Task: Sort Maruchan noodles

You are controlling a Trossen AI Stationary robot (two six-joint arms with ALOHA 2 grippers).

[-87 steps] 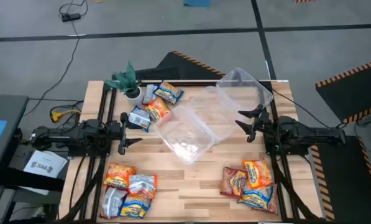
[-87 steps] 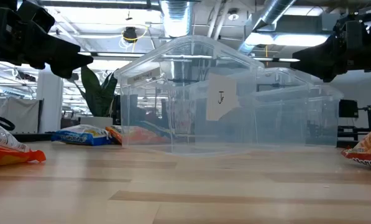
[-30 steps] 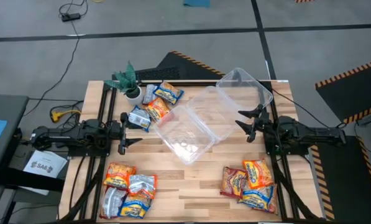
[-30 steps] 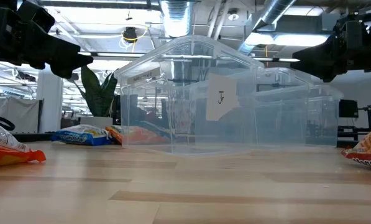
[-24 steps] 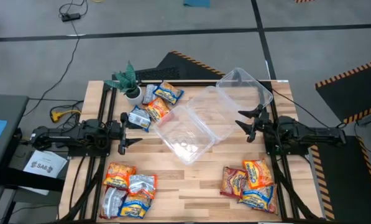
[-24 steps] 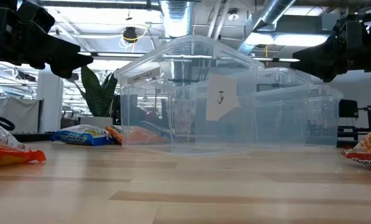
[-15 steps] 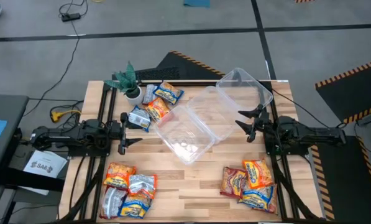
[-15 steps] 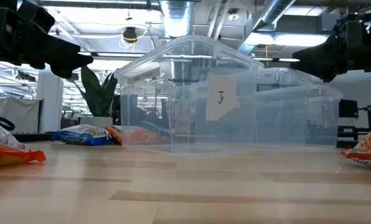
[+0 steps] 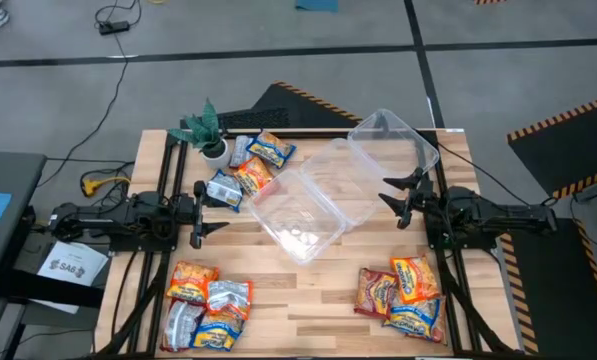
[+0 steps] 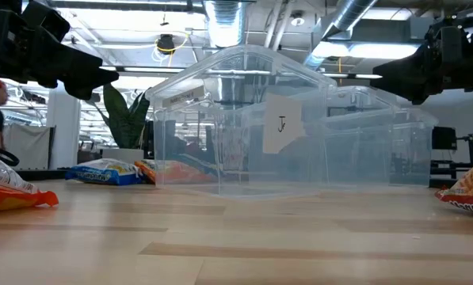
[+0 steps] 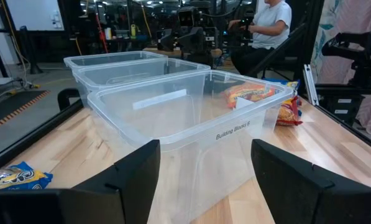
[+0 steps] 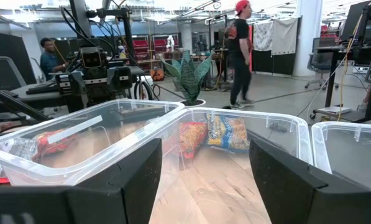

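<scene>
— Where are the noodles lying?

— I am seeing Maruchan noodles (image 9: 206, 305) in three heaps around three clear tubs (image 9: 298, 215), all empty.

— And the grippers?

— I am holding the left gripper (image 9: 199, 212) and right gripper (image 9: 397, 200) wide, empty, flanking the tubs, ready to pick.

A robotics lab or workshop in an open industrial hall; bare ducts and pipes (image 10: 220, 16) run under the ceiling; the grey concrete floor (image 9: 278, 50) carries yellow-black hazard tape (image 9: 563, 120) and loose cables (image 9: 113, 20); a butcher-block worktop (image 9: 308, 290) sits in a black metal frame; a seated person (image 11: 269, 22) works at another rig; a person in a red cap (image 12: 240, 50) walks past monitors and stands.
</scene>
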